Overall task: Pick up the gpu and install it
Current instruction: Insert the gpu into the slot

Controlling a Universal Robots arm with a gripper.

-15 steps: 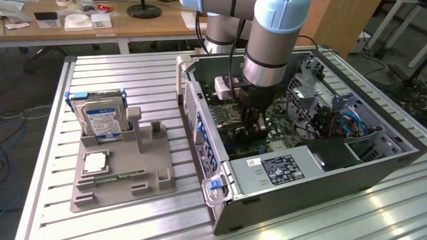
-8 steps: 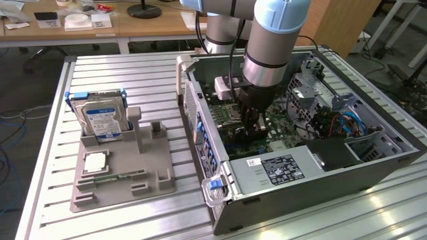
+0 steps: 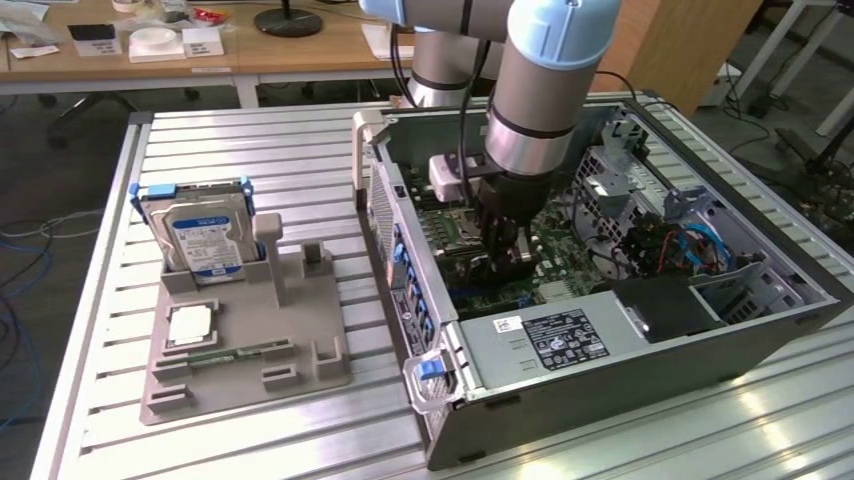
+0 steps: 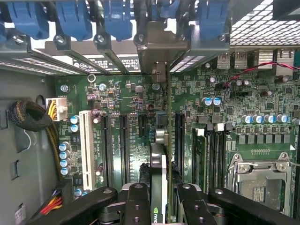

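The motherboard (image 4: 140, 101) was dark green, set with black slots and one white slot (image 4: 86, 143), and blue-topped capacitors (image 4: 262, 119) stood in a row on it. Blue clips (image 4: 75, 18) lined the grey case (image 3: 747, 330), whose power supply (image 3: 561, 345) bore a black label with white print. The hard drive (image 3: 200, 240) was silver with a blue-and-white label, standing on a grey-brown holder (image 3: 254, 350).

The tool (image 3: 505, 262) holds the gpu (image 4: 160, 159) edge-on inside the computer case (image 3: 641, 335).
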